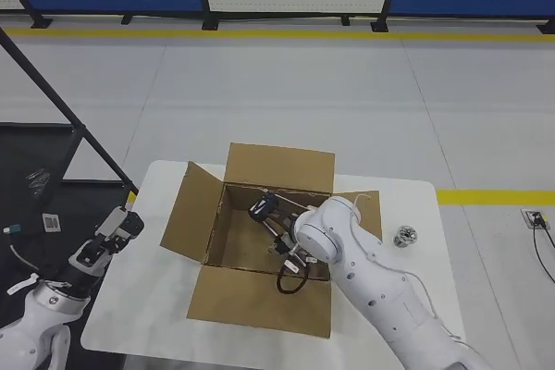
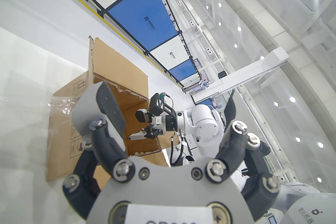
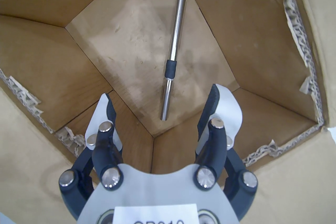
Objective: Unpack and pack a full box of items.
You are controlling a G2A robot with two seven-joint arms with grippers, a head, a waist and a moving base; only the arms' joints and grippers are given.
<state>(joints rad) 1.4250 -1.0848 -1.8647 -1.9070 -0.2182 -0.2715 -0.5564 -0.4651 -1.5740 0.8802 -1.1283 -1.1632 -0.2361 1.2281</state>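
Fingers [image 2: 110, 109] of the left gripper [image 1: 120, 225] stood spread with nothing between them, just off the left edge of the table [image 1: 148, 296] and aimed toward the box [image 1: 190, 217]. That box sat open in the middle of the white table, its 4 flaps folded outward and its cut rims ragged.

On the box floor lay a rod [image 3: 174, 51], flat, a shiny metal tube with 1 black band past its middle. Its long axis ran straight away from the right gripper [image 3: 160, 93], the banded half nearer to it. The right gripper hung in the box mouth with its fingers parted and empty. From its wrist view, the rod's near end showed between the 2 fingers, lower down on the cardboard and touching neither.

Right of the box, apart from it, a small round silvery thing [image 1: 405, 235] rested on the table. Around the table lay a pale floor with yellow lines [image 1: 499, 196], and blue and white panels [image 2: 141, 17] stood behind.
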